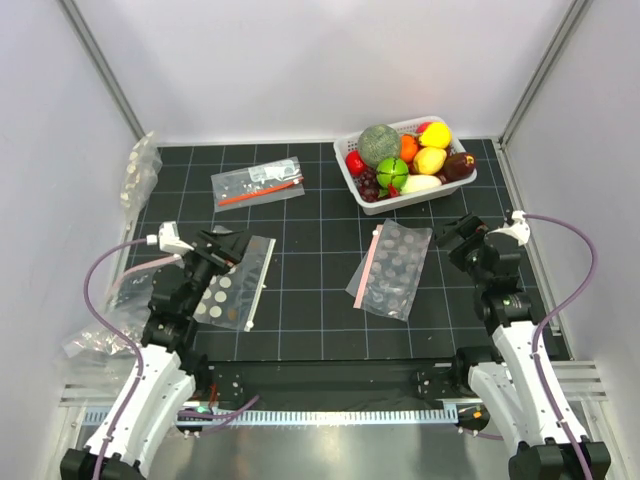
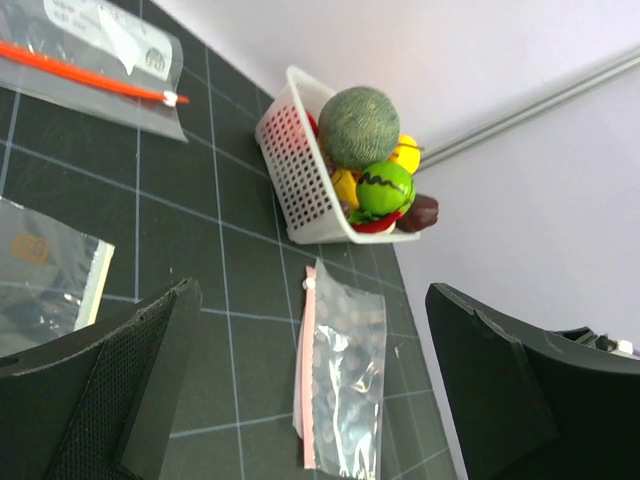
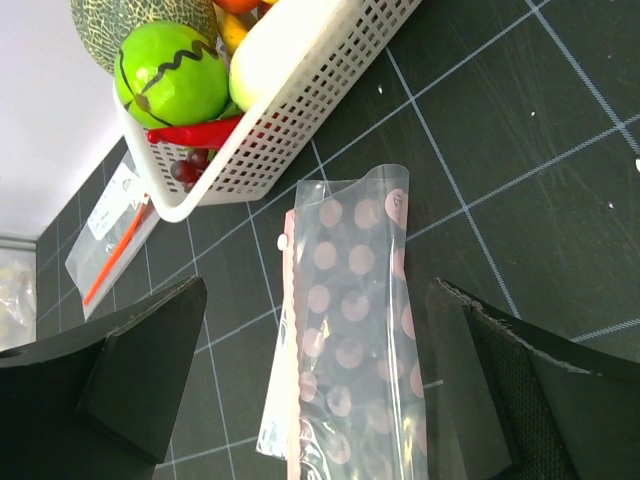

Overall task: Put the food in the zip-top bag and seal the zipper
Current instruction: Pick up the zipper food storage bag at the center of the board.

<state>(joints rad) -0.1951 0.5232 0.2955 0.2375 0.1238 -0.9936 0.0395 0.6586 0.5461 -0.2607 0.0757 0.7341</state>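
Nearest me, my left fingers (image 1: 222, 248) hovered wide apart over a pale-edged dotted bag (image 1: 235, 290) at the near left, holding nothing. My right fingers (image 1: 462, 236) stood just as wide and empty at the right, near the basket (image 1: 372, 200).

Between the two, on the dark surface (image 1: 310, 300), lay the bag (image 1: 395, 270) I wanted: clear, white-dotted, flat, with nothing in it that I could see. Its zipper (image 1: 366, 262), the pink strip, ran along the bag's left edge from far to near. Whether it was pressed shut I could not tell.

All the food sat in the basket just beyond the bag, at the far right. The chili (image 3: 190, 132) lay low against the wall, with a lemon (image 1: 430, 160), a green fruit (image 1: 392, 172), a whitish piece (image 1: 420, 184) and a melon (image 1: 378, 143) piled among others. A bag with an orange zipper strip lay far left, well apart.

I judged the job not yet begun: no piece lifted, the bag untouched. The next move, as I read it, called for opening the mouth first, one pair pinching the pink edge while the other fetched a small piece. My right fingers were closer to the basket, so the left would need to cross to the zipper. Thin film lying flat would likely slide rather than pinch.
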